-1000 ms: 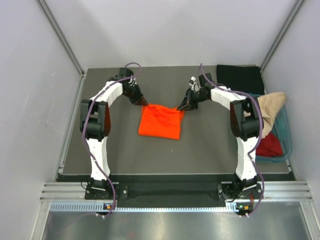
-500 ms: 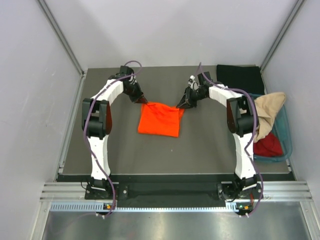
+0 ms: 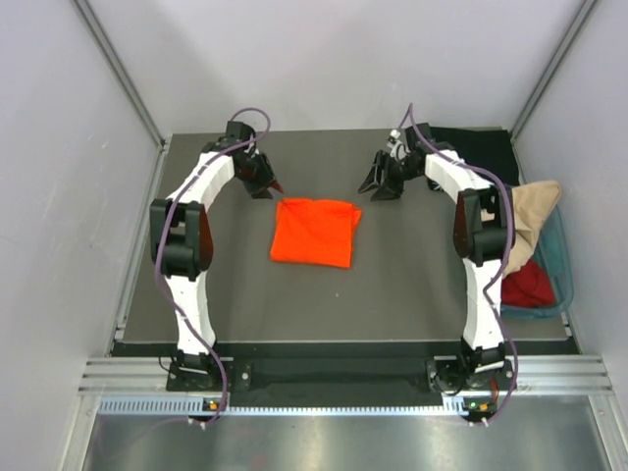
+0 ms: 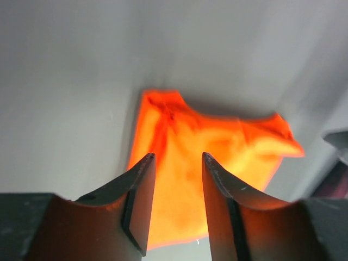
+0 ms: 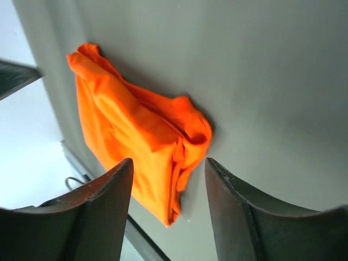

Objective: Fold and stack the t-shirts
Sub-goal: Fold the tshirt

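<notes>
**A:** So, starting at the near side, what is on the dark grey table (image 3: 412, 294)?

**B:** Nearest, at the table's right edge, is a teal plastic tub (image 3: 566, 270). A crumpled dark red t-shirt (image 3: 530, 287) lies inside it, and a soft beige t-shirt (image 3: 535, 208) hangs over the tub's far rim.

**A:** And the bright orange t-shirt (image 3: 314, 233)?

**B:** It lies flat at the middle of the table, folded into a rough rectangle. Its far edge is a little rumpled, and neither arm touches it.

**A:** Where are the pincers?

**B:** Both are just past the shirt's far corners. The left gripper (image 4: 178, 157) hovers near the far left corner, its two dark fingers parted with nothing between them. Its wrist camera sees the orange cloth through the gap. The right gripper (image 5: 168, 163) is off the far right corner, its jaws also apart and empty. The shirt lies clear of both fingers.

**A:** Anything farther back?

**B:** A black t-shirt (image 3: 469, 152) lies flat in the table's far right corner, behind the right arm.
</notes>
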### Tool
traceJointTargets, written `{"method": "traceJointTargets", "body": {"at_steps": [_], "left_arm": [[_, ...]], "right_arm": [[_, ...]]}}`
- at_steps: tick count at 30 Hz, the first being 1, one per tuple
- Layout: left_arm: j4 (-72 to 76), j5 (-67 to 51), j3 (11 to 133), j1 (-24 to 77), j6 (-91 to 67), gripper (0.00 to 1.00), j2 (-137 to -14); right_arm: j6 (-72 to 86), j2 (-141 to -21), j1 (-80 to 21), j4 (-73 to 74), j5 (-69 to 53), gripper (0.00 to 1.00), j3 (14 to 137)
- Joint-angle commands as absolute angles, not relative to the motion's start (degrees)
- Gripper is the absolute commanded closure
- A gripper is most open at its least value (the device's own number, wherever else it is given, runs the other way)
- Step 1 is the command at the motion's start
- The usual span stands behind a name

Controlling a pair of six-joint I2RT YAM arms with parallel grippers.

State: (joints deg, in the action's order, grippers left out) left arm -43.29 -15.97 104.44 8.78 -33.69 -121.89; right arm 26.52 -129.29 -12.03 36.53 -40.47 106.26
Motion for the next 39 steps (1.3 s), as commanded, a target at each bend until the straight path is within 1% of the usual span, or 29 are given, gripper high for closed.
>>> {"method": "traceJointTargets", "body": {"at_steps": [1,3,4,5,6,7,9,10,11,12,13,16,20,24,28,30,32,33,34,37,39], "left_arm": [[-41.76,-19.67,97.78,8.88,-33.57,0.57,-111.72],[-38.33,-22.22,93.27,9.4,-34.27,0.6,-107.77],[-37.19,-25.11,88.99,10.27,-34.97,0.63,-106.71],[-34.39,-26.62,87.03,10.63,-35.24,0.65,-105.22],[-33.5,-28.11,85.36,11.33,-36.2,0.69,-104.68],[-32.27,-30.56,82.3,11.6,-36.82,0.72,-104.24],[-27.7,-33.74,79.29,11.86,-39.1,0.77,-104.41],[-26.73,-34.71,77.28,11.87,-39.63,0.81,-104.68],[-26.2,-35.85,76.73,11.87,-39.9,0.83,-105.46],[-26.19,-35.86,76.47,11.87,-39.82,0.86,-105.9],[-26.02,-35.86,75.94,11.87,-39.55,0.87,-106.34],[-26.54,-34.19,75.41,11.78,-38.59,0.9,-108.1],[-27.68,-32.52,73.92,11.78,-37.44,0.94,-109.69],[-28.65,-30.06,71.02,11.69,-36.31,0.95,-109.42],[-31.28,-28.22,71.1,11.78,-33.76,0.95,-108.99],[-32.86,-27.43,71.63,11.69,-32.53,0.95,-108.81],[-33.48,-26.98,72.68,11.69,-32.08,0.96,-108.02],[-34.01,-26.81,73.03,11.69,-31.91,0.96,-107.67],[-34.19,-26.81,73.91,11.69,-31.9,0.96,-106.53],[-34.72,-27.42,75.85,11.69,-32.17,0.94,-104.77],[-33.32,-29.96,76.46,11.69,-33.48,0.93,-104.33]], "right_arm": [[21.36,-121.92,-13.53,41.57,-36.39,0.44,104.78],[20.92,-118.5,-15.54,40.26,-36.47,0.44,100.91],[20.92,-117.69,-16.34,39.12,-37.17,0.44,99.51],[21.09,-117.08,-18.0,37.28,-39.53,0.44,97.32],[21.27,-116.81,-18.97,36.57,-40.68,0.45,96.6],[21.53,-116.81,-19.77,35.78,-41.56,0.5,95.9],[23.37,-117.59,-21.7,32.18,-43.06,0.55,93.87],[24.68,-117.95,-22.06,30.25,-43.85,0.66,93.08],[28.09,-118.3,-22.32,26.93,-45.08,0.71,90.73],[30.04,-119.34,-22.41,20.46,-47.96,0.76,89.75],[31.62,-120.14,-22.33,17.26,-49.12,0.83,88.87],[33.49,-125.32,-21.89,13.45,-50.71,0.9,90.52],[33.83,-132.17,-19.96,12.05,-52.29,0.9,97.19],[36.47,-139.81,-17.58,9.32,-54.4,0.9,101.59],[37.97,-143.08,-16.09,9.23,-54.84,0.89,104.94],[38.5,-142.65,-16.0,9.49,-54.84,0.88,105.64],[37.97,-141.25,-16.35,11.06,-54.32,0.84,105.21],[37.45,-139.15,-16.43,12.12,-54.23,0.82,105.03],[36.48,-137.91,-16.7,13.7,-53.88,0.78,104.77],[31.48,-132.29,-18.27,20.29,-51.42,0.71,104.42],[31.03,-128.42,-19.42,22.31,-50.98,0.69,103.8]]}}
